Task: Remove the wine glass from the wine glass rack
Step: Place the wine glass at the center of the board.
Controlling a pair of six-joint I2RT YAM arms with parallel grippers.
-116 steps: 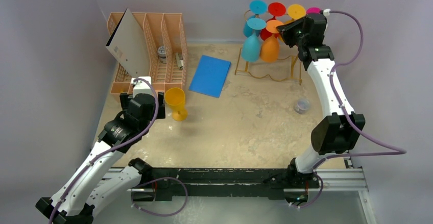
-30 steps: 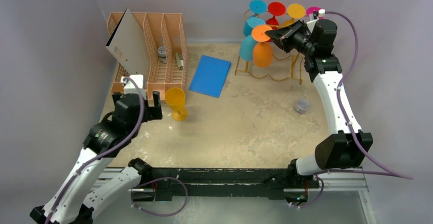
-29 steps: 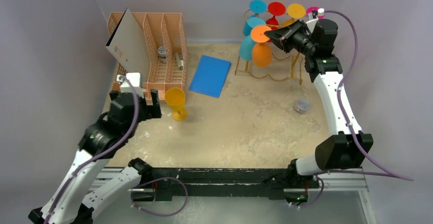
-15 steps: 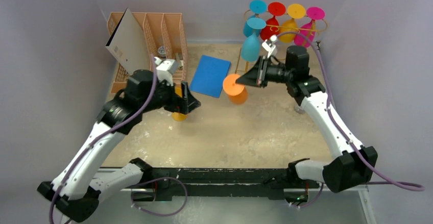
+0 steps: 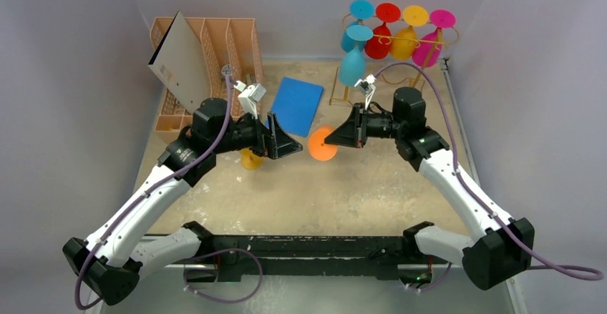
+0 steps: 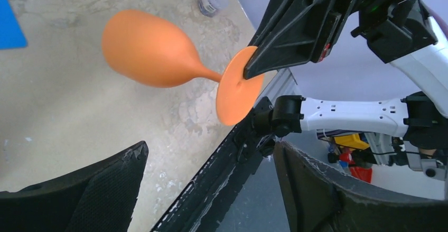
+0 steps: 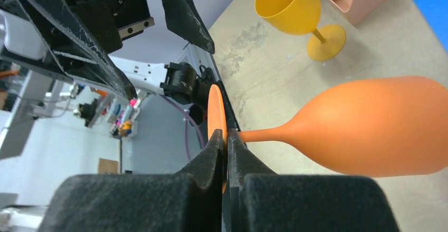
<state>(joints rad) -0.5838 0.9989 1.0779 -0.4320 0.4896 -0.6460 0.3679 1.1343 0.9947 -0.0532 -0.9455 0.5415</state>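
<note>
Right gripper (image 7: 226, 137) pinches the foot of the wine glass (image 7: 370, 131) — bowl down, stem near-vertical — left gripper (image 6: 210, 150) agape.

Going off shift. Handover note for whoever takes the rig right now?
Right hand: shut on the foot of the orange wine glass, holding it bowl down above the table, clear of the wine glass rack.
Left hand: open, empty, facing the orange wine glass, not touching it.
Done: the orange wine glass is off the rack. A yellow glass stands upright on the table.
Left: probably set it down or pass it to the left hand. Five other glasses hang on the rack.
</note>
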